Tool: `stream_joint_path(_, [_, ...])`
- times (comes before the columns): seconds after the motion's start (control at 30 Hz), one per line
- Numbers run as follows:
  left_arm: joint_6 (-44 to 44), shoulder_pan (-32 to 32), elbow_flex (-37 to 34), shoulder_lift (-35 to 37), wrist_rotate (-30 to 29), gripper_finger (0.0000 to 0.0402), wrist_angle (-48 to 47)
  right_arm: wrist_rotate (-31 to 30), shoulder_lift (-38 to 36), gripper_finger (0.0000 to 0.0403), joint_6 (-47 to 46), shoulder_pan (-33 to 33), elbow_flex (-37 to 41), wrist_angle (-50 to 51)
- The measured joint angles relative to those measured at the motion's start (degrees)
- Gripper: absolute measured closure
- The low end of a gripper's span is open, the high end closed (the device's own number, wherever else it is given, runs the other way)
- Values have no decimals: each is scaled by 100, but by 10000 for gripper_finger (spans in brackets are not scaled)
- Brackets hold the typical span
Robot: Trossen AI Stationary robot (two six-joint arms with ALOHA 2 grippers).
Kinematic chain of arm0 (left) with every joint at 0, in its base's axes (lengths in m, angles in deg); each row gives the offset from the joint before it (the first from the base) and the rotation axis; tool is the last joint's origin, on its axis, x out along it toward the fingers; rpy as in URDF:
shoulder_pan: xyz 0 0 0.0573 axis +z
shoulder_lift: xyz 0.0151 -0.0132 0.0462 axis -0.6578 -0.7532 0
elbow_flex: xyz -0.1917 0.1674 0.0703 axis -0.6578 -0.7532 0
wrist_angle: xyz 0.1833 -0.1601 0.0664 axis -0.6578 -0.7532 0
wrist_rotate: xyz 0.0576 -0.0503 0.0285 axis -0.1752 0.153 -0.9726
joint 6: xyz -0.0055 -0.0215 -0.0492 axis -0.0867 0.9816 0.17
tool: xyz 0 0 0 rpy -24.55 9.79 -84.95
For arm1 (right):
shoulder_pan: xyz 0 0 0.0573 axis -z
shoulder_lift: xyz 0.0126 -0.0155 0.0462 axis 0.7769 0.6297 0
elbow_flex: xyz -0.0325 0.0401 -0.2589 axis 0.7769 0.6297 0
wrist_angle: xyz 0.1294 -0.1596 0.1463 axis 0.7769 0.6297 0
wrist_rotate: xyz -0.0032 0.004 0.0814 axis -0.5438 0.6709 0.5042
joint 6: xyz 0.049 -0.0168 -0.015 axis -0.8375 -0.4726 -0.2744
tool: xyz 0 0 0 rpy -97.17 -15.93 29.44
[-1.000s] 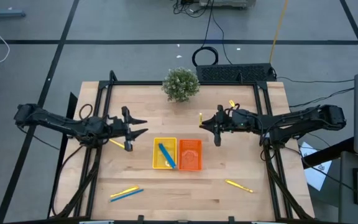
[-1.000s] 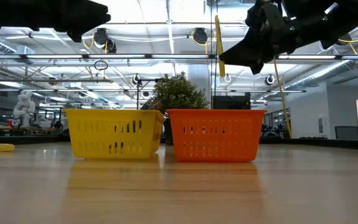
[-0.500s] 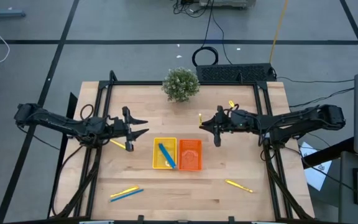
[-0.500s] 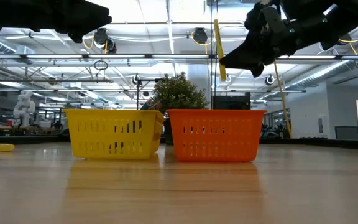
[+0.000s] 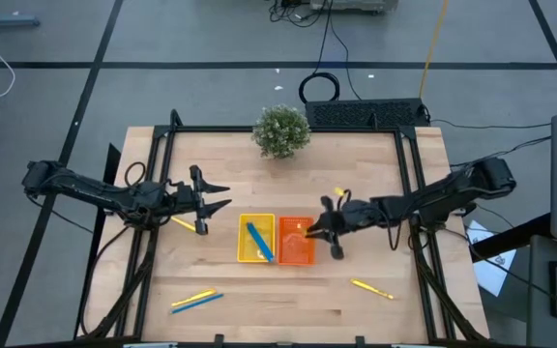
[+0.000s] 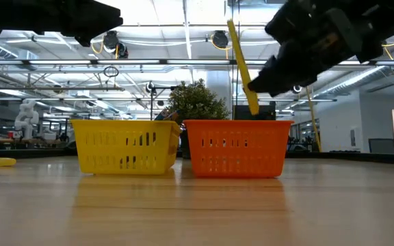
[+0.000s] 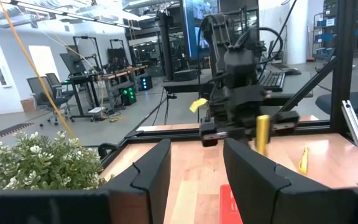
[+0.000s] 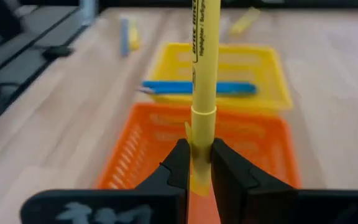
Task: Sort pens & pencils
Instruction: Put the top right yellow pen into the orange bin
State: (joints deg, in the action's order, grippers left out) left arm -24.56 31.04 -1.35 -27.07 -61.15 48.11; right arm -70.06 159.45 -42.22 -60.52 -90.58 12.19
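My right gripper [image 5: 309, 230] is shut on a yellow pen [image 6: 241, 63] and hovers over the orange tray [image 5: 296, 249]. The pen's lower end [image 6: 253, 108] hangs just above that tray's rim. Beside it stands the yellow tray [image 5: 245, 253] with a blue pen [image 5: 259, 240] leaning inside, one end up on the rim. My left gripper [image 5: 219, 199] waits open at the table's left, with nothing between its fingers and a yellow pen [image 5: 178, 222] on the table below it. More pens lie flat on the table: a yellow and blue pair [image 5: 196, 301] and a single yellow one [image 5: 370, 288]. My right gripper pinches the yellow pen between its two fingers [image 8: 178, 163] near its lower end [image 8: 202, 132]. The fingers reach toward the table's left, slanting a little down, and lie across the pen. The pen stands nearly upright, leaning slightly, its long part above the fingers, clear of the tray.
A small potted plant [image 5: 281, 130] stands at the table's far edge, in the middle. A black frame [image 5: 409, 184] runs along the table's sides. Bare wood lies between the trays and the near edge.
My right gripper has carried the yellow pen toward the table's near edge and left, and down, from the far right of the trays to above the orange tray. The pen has tipped a little from upright. Most of this came in the last half second.
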Motion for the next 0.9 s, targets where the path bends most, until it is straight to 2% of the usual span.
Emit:
stream_joint_path(0.07, [0, 0, 0, 0, 0, 247, 0, 102, 127, 374, 414, -84, -225, 126])
stream_joint_path(0.27, [4, 0, 0, 0, 0, 247, 1, 169, 376, 374, 1577, -179, -900, 1349])
stream_joint_path(0.47, [11, 0, 0, -2, 0, 247, -14, 162, 527, 374, 2669, -74, -953, 1484])
stream_joint_path(0.67, [-33, 0, 0, 0, -20, 247, -7, 163, 527, 374, 2942, 54, -951, 1564])
stream_joint_path(0.83, [-31, 0, 0, 0, -20, 247, -10, 163, 527, 373, 2827, 167, -951, 1574])
stream_joint_path(0.9, [-31, 0, 0, 0, -20, 247, -29, 163, 527, 356, 2743, 199, -950, 1564])
